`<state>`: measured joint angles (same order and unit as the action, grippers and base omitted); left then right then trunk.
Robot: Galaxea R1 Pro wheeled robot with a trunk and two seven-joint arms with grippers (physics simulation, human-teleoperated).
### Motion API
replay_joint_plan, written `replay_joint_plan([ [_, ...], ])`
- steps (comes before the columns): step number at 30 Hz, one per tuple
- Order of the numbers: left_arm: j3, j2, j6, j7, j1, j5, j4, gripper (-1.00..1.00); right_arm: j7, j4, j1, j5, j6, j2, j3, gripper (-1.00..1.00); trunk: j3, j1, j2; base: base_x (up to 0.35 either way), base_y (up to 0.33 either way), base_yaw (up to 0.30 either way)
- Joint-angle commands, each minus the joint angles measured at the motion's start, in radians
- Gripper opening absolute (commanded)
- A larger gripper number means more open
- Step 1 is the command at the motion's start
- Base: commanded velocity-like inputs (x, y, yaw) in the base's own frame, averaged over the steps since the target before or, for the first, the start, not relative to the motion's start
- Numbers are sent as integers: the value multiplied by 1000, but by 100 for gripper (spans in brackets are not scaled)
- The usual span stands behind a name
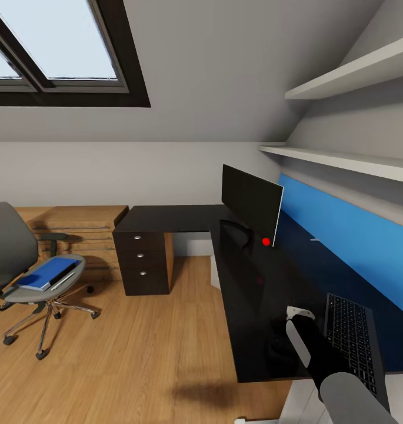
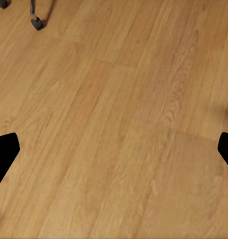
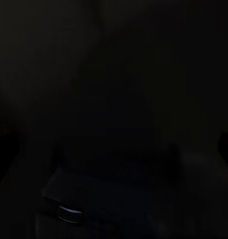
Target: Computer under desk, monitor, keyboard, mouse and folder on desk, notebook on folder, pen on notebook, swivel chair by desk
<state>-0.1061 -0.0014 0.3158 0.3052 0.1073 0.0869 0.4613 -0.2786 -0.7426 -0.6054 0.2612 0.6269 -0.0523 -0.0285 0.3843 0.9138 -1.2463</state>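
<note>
The swivel chair (image 1: 25, 268) carries the blue folder (image 1: 48, 274) flat on its grey seat, far to the left of the right arm (image 1: 327, 365) across open wooden floor (image 1: 136, 353). The right arm reaches over the black desk (image 1: 248, 294) near its front edge; its gripper end is dark against the top, and I cannot tell how its jaws stand. The keyboard (image 1: 351, 338), silver-edged with black keys, lies just right of that arm, running back toward the blue wall panel (image 1: 354, 235). Farther back stands the monitor (image 1: 251, 212), black, turned at an angle, with a red dot at its lower corner. The left gripper (image 2: 114, 149) hangs spread wide over bare floor, a chair caster near.
</note>
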Motion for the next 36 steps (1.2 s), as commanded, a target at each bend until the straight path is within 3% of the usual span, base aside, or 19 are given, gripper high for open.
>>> replay_joint_plan([
  [1, 0, 0, 5, -1, 0, 9, -1, 100, -8, -1, 0, 11, 3, 0, 1, 100, 1, 0, -1, 0, 0, 0],
  [11, 0, 0, 5, -1, 1, 9, -1, 100, 5, -3, -1, 13, 63, -1, 1, 100, 1, 0, -1, 0, 0, 0],
  [36, 0, 0, 5, -1, 1, 9, 0, 100, 7, -1, 0, 12, 68, -1, 1, 100, 1, 0, -1, -39, 0, 0],
])
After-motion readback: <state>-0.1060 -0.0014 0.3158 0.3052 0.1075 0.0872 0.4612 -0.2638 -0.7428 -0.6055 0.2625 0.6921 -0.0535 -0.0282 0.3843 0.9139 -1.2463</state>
